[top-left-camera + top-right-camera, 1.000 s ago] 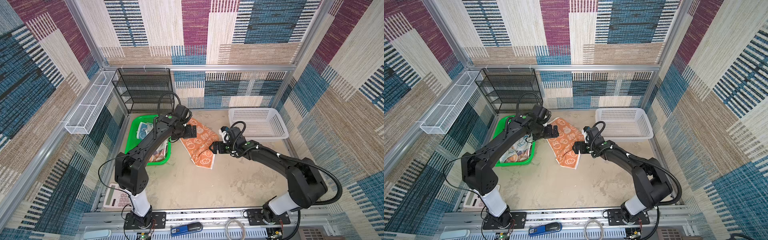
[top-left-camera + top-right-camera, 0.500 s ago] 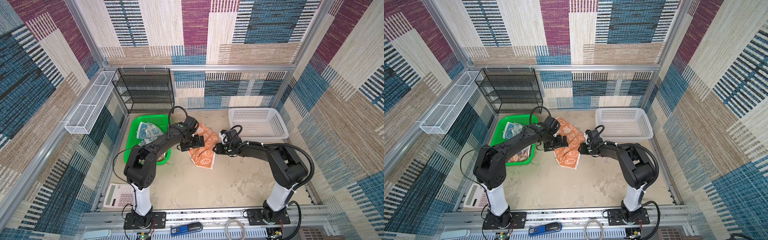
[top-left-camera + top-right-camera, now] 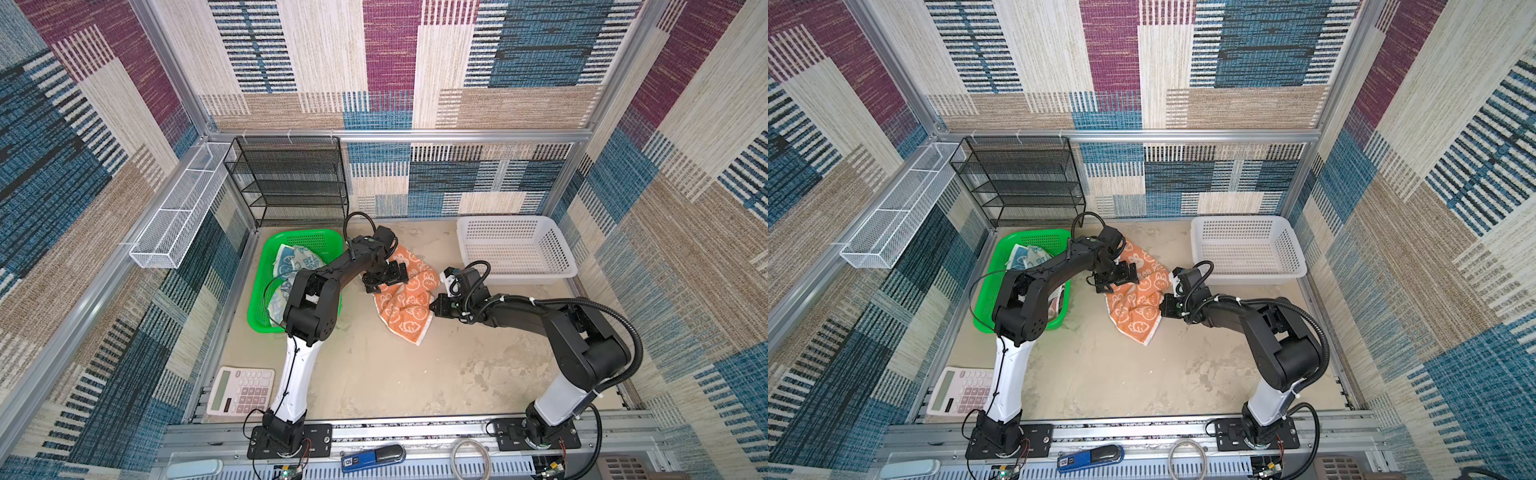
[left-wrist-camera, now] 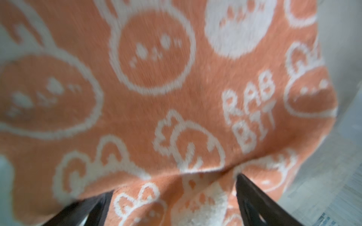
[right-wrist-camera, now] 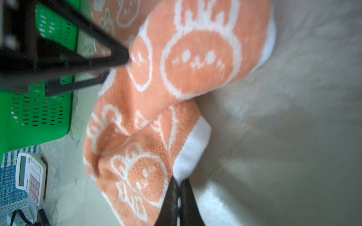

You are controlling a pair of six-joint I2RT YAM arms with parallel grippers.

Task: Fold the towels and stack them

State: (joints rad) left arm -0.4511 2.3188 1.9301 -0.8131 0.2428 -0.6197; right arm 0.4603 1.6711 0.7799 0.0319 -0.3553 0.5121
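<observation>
Pinching the orange towel point(image 3: 405, 320) by its hem, right hand point(image 3: 433, 308) sits clamped (left hand point(image 3: 386, 277) gapes above).

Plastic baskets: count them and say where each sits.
2. A green slotted plastic basket sits at the left, crumpled towels inside; a white perforated plastic basket sits at the back right. None seems hidden.

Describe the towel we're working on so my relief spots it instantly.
On the beige tabletop, between the green basket and white basket, lies a rumpled orange towel with white rabbits. The other towels sit inside the green basket; only this one is pinched by the right gripper.
</observation>
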